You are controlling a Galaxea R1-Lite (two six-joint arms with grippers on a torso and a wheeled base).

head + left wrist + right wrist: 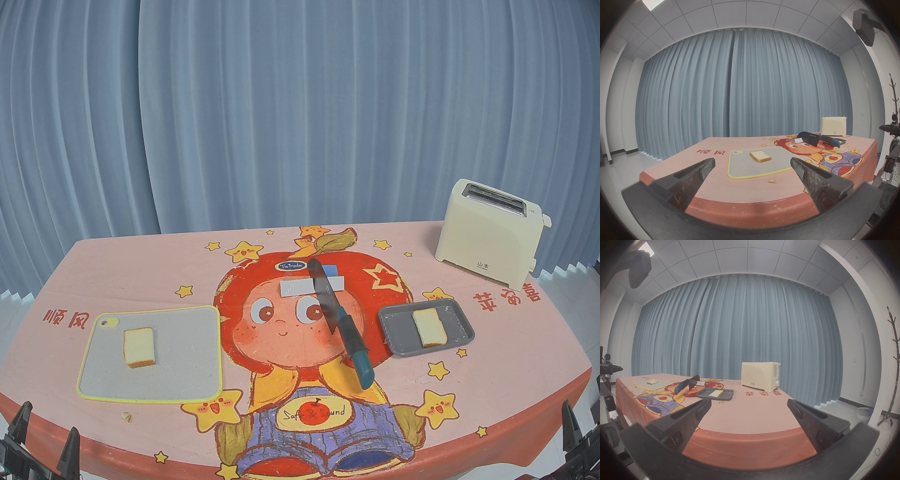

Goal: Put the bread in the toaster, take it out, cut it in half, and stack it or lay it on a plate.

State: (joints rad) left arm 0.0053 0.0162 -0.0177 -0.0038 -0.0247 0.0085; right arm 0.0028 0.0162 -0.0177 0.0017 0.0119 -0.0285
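My left pincer (49, 417) and right pincer (749, 402) hang spread, empty; one slice (139, 347) lies on the board (187, 375) lower left, a second slice (429, 327) in the tray (394, 325) right of centre; light, soft, crumbly, I judge; I'd pinch gently across opposite crusts.

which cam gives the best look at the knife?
Head view: the knife shows whole from above, dark blade and teal handle, between cutting board and tray. Both wrist views catch it far off, small and side-on.
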